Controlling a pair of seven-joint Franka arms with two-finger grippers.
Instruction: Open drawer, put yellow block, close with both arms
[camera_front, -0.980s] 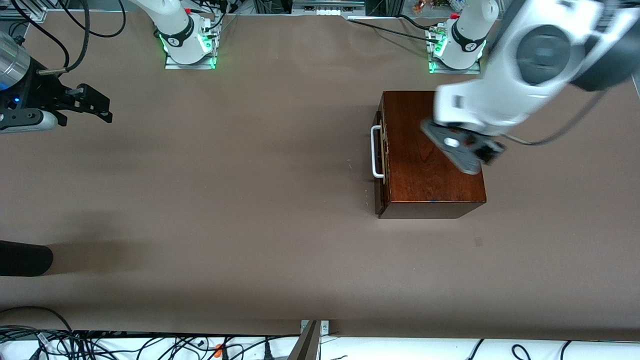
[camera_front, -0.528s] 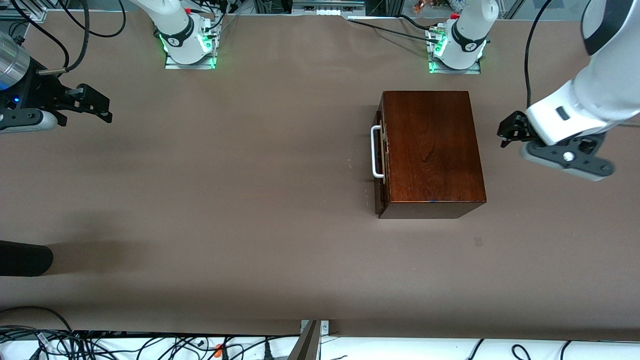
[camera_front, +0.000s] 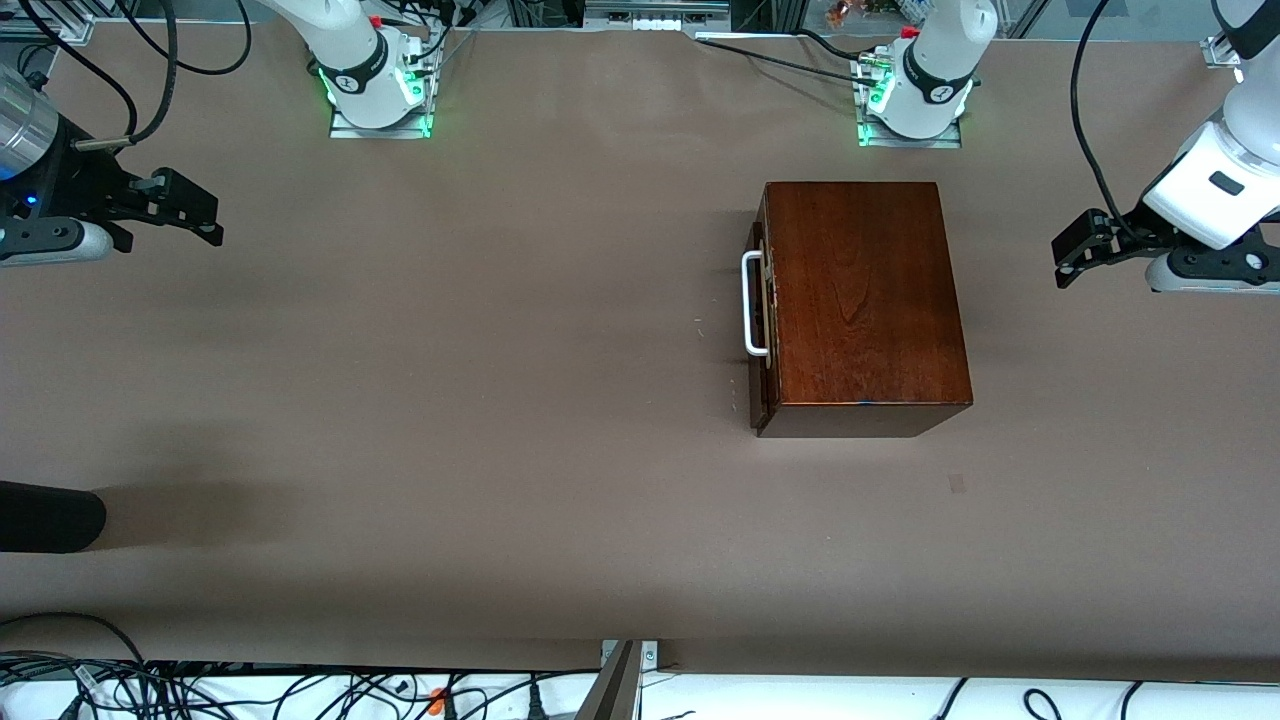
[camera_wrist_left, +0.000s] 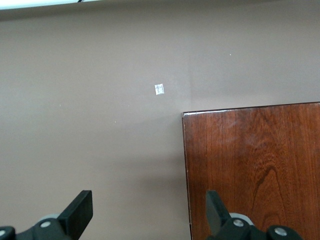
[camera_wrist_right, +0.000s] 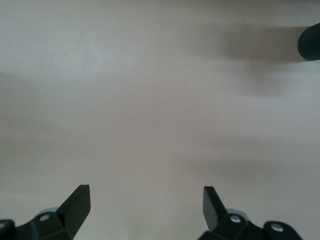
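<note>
The dark wooden box (camera_front: 860, 300) stands on the table near the left arm's base. Its drawer (camera_front: 759, 390) is pushed in, the white handle (camera_front: 750, 305) facing the right arm's end of the table. The yellow block is out of view. My left gripper (camera_front: 1062, 262) hangs open over bare table beside the box, toward the left arm's end. In the left wrist view that gripper (camera_wrist_left: 148, 200) has nothing between its fingers and a corner of the box (camera_wrist_left: 255, 170) shows. My right gripper (camera_front: 216, 222) waits open at the right arm's end, over bare table (camera_wrist_right: 146, 192).
A dark rounded object (camera_front: 50, 515) pokes in at the table edge on the right arm's end, also in the right wrist view as a dark shape (camera_wrist_right: 310, 42). A small pale mark (camera_front: 957, 484) lies on the brown table, nearer the front camera than the box. Cables run along the front edge.
The left arm has swung from over the box's top out toward its own end of the table. The drawer stays pushed in. The right arm has not moved.
</note>
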